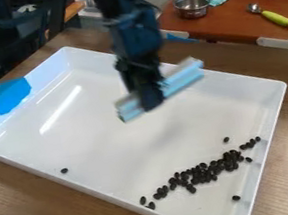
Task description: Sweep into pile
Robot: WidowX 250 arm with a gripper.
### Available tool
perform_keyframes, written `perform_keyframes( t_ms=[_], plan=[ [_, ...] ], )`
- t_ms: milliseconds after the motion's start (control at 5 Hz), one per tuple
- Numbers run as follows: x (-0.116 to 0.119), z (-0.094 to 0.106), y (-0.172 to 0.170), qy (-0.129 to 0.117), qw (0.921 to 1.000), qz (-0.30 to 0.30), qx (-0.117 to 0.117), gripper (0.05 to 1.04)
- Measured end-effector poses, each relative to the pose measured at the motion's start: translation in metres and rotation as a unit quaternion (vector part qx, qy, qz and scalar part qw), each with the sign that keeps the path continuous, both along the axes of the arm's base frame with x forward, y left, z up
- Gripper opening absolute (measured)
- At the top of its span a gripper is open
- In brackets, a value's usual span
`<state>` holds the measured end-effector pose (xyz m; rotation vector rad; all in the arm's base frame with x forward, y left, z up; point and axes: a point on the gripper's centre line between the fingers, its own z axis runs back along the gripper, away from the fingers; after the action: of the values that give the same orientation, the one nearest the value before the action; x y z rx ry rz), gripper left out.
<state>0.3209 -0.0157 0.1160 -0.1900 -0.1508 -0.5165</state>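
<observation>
Beans (203,173) lie well apart from the hand (150,98).

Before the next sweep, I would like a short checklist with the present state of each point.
1. Sweeping tool held in the gripper: ok.
2. Tool placed behind the beans, ready to push: not ok, it hangs over the tray's middle, away from them.
3. Most beans grouped: ok, though in a long band rather than a compact pile.
4. No strays: not ok, one bean lies far off to the left, others around the band.
5. All beans inside the tray: ok.
6. Grip firm enough for pushing: cannot tell.
</observation>
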Motion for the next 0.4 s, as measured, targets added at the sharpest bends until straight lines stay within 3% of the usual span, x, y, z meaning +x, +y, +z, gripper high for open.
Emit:
perform_keyframes(
  t_ms=[200,400],
  plan=[
    [-0.005,0.004,0.046,0.006,0.9996,0.028,0.000,0.383],
    [-0.014,0.011,0.093,-0.052,0.9932,0.096,0.040,0.383]
  ],
)
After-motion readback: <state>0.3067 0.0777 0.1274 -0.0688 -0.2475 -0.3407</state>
